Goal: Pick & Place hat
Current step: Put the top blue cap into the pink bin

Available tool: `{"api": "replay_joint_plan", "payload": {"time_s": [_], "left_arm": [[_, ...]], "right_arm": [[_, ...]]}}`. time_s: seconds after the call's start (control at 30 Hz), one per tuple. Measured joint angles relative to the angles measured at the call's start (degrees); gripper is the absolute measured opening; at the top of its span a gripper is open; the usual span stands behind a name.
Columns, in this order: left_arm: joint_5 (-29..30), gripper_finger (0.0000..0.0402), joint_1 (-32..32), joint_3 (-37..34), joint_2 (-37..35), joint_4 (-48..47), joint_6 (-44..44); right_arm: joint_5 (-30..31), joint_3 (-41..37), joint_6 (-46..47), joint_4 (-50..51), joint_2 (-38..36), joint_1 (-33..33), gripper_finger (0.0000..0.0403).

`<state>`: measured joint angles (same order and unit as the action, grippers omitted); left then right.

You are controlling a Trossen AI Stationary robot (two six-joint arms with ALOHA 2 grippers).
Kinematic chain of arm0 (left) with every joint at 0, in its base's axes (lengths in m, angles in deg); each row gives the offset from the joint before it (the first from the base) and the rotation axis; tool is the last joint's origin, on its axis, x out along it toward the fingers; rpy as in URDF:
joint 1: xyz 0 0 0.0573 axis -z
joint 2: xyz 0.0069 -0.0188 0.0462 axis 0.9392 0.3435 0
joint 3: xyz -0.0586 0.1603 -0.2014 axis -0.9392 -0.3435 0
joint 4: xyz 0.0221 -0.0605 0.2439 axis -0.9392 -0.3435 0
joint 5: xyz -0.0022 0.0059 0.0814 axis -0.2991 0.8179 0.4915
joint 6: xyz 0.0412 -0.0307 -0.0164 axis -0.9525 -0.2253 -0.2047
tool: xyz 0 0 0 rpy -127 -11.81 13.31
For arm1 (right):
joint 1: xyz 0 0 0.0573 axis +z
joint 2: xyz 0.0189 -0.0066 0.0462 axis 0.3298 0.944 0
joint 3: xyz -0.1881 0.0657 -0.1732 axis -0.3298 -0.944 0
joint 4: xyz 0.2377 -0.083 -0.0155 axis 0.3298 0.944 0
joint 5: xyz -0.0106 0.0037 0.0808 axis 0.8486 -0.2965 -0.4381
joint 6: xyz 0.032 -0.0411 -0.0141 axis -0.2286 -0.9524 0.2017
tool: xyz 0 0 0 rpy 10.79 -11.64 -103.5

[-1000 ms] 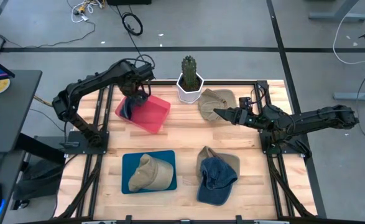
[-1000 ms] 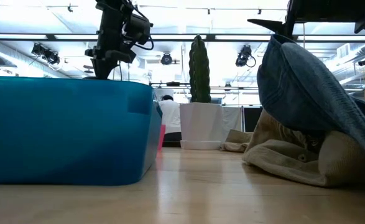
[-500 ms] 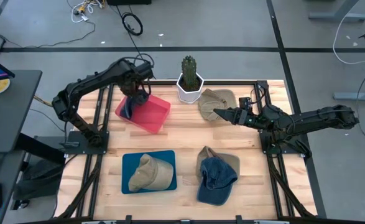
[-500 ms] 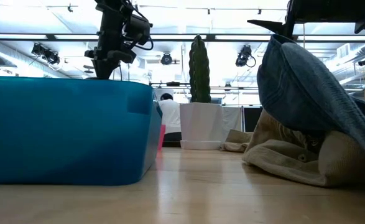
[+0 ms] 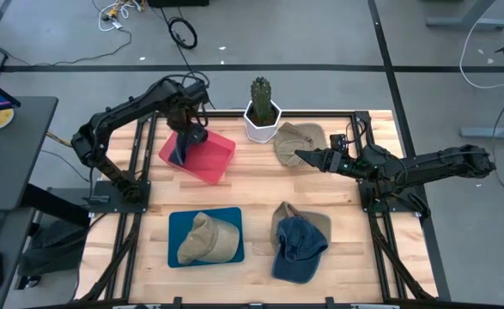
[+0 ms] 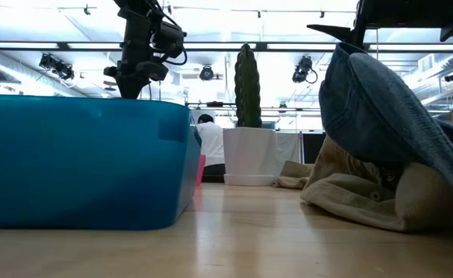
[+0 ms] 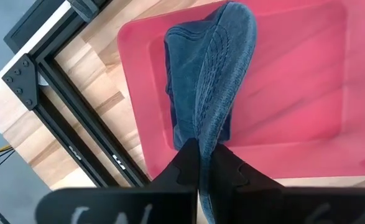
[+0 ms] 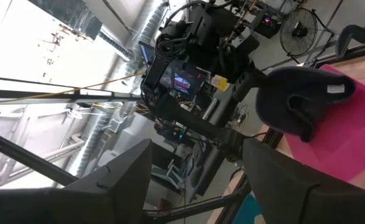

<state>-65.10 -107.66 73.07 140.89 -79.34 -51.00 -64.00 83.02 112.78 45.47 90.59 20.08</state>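
Hardly moved since a second ago, our left gripper (image 5: 185,137) stays clamped on the dark blue hat (image 7: 210,81) over the red bin (image 5: 210,160). Our right gripper (image 5: 300,157) hovers open beside the potted cactus (image 5: 261,107) and tan hat (image 5: 299,137).

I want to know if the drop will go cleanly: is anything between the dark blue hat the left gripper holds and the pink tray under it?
Nothing visible. The left gripper is shut on the dark blue hat, which hangs directly over the pink tray; the tray's floor shows bare around the hat.

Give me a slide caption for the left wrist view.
Left gripper shut on a blue denim hat, holding it over the pink tray.
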Motion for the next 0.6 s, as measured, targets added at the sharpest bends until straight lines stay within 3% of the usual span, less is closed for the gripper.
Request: {"api": "replay_joint_plan", "payload": {"time_s": [0.6], "left_arm": [[1.79,0.0013,-0.64,-0.02,5.84,0.6,-1.9]], "right_arm": [[0.0,0.0,-0.03,-0.02,0.0,0.01,0.0253]]}}
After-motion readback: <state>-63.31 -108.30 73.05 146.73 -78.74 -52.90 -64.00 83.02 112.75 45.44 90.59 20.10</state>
